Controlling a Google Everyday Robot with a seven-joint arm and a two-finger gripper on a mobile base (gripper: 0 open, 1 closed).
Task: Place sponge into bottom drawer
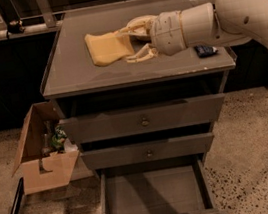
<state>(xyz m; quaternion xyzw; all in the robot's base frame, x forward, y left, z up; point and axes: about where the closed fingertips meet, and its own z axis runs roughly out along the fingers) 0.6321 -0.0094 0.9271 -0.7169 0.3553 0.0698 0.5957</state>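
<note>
A grey three-drawer cabinet (143, 120) fills the middle of the view, standing on a speckled floor (254, 161). Its flat tabletop (73, 73) sits in the upper half of the scene.

Your robot's thick white arm (240, 8) reaches in from the upper right, across the tabletop toward the left.

The bottom drawer (153, 194) is pulled wide open toward you. Its grey floor is bare, with nothing inside. The two shallower drawers above it are shut, each with a small round knob (145, 122) at its middle.

An open cardboard box (44, 166) stands on the floor to the left of the cabinet, with small items inside that are too dim to name.

The sponge (104, 48), a pale yellow soft block, is over the middle of the tabletop, well above the open drawer. A soft shadow beneath it suggests it is raised a little off the surface, though you cannot be sure of that from this view.

Your pincer (125, 44) is at the sponge's right end, one finger above and one below, clenched on that edge.

A small dark object (206, 50) lies on the tabletop near the right edge, partly under the arm.

As for progress: the drawer is open and the sponge looks grasped. What is left, by this view, is to carry it forward past the tabletop's front edge, lower it into the bottom drawer, and let go.
</note>
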